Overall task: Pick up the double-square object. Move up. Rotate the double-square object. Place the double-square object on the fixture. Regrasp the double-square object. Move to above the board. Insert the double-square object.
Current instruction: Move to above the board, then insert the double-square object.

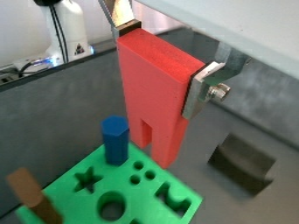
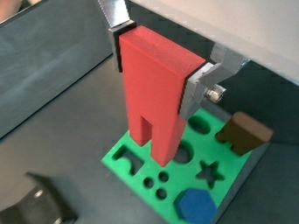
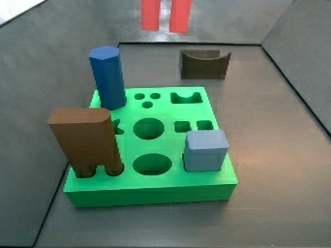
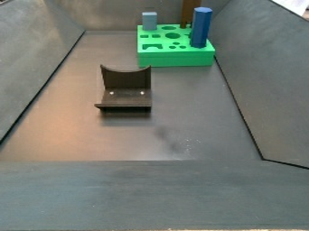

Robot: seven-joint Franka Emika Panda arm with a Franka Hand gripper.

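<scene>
The double-square object [image 1: 152, 92] is a long red block with a groove at its lower end. It hangs upright in my gripper [image 1: 162, 54], which is shut on its upper end; silver fingers [image 1: 201, 86] press both sides. It shows the same way in a wrist view [image 2: 158, 96], gripper [image 2: 159, 63]. Its lower end hangs well above the green board [image 1: 82, 166], [image 2: 126, 149]. In a side view only the red block's lower end [image 3: 165, 12] shows at the top edge, above the board [image 3: 149, 184]. The fixture [image 3: 203, 63], [image 4: 123, 90] stands empty beside the board.
On the board stand a blue prism [image 3: 107, 77], a brown block with legs [image 3: 87, 140] and a light-blue cube [image 3: 204, 150]. Several cut-out holes [image 3: 151, 127] are open. Grey walls [image 4: 36, 63] enclose the floor. The board [image 4: 175, 47] sits at the far end.
</scene>
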